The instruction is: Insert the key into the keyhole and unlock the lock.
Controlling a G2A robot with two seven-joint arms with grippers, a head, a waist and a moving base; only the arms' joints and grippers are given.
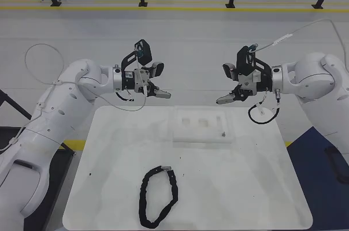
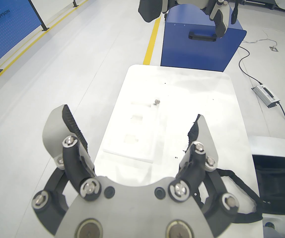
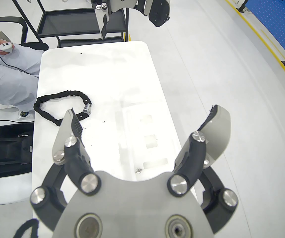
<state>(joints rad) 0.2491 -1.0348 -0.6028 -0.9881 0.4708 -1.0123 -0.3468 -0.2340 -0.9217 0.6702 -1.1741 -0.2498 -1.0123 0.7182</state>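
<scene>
A black fabric-covered chain lock lies curled near the front of the white table, its metal cylinder end facing the middle. A small key rests on the right end of a white foam tray at the back of the table; the key lies beside a pocket of the tray. My left gripper hovers open beyond the table's back-left edge. My right gripper hovers open beyond the back edge, above and behind the key. Both hold nothing.
A blue box with a black handle stands on the floor past the table's right side. A black wire cart stands past the left side. Open table surface lies between the tray and the chain lock.
</scene>
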